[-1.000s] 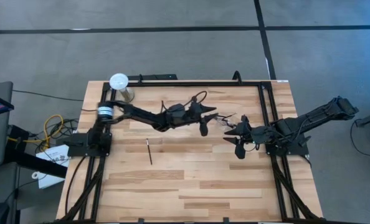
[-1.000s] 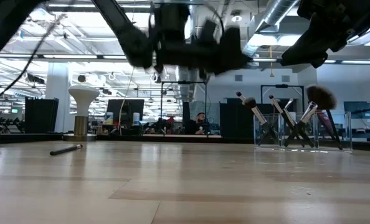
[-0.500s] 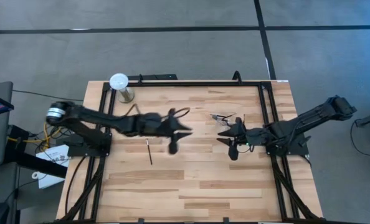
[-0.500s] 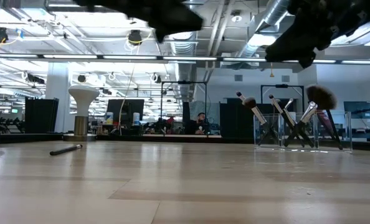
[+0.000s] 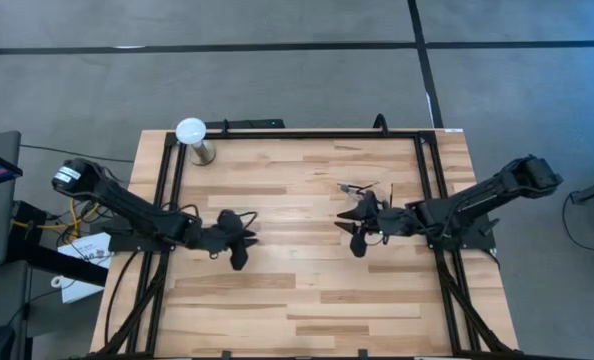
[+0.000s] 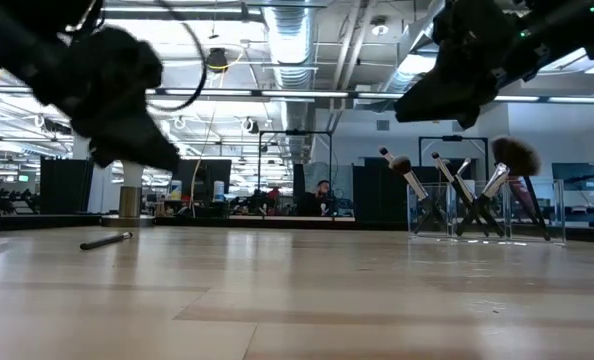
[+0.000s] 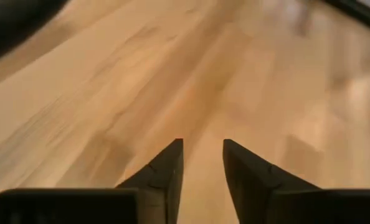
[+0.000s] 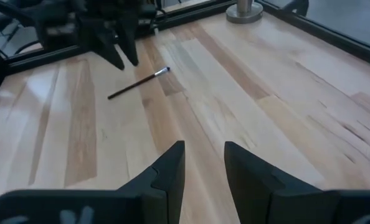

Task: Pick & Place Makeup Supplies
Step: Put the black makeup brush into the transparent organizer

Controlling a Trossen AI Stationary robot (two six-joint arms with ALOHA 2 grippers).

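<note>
One brush (image 8: pixel 138 83) is seen lying flat on the wooden surface (image 5: pixel 307 290), toward its left side, with its silvery ferrule and tip pointing toward the white globe (image 5: pixel 190 130) at the far left corner. The left gripper (image 5: pixel 239 252) is held low, just beside that brush; its fingers (image 7: pixel 163 174) are parted by a narrow gap and nothing is held between them. The remaining brushes (image 6: pixel 472 185) are seen standing upright in a clear holder (image 6: pixel 487 215) on the right side. The right gripper (image 5: pixel 357 242) is positioned above the surface near that holder; its fingers (image 8: pixel 166 171) are likewise slightly parted and empty.
</note>
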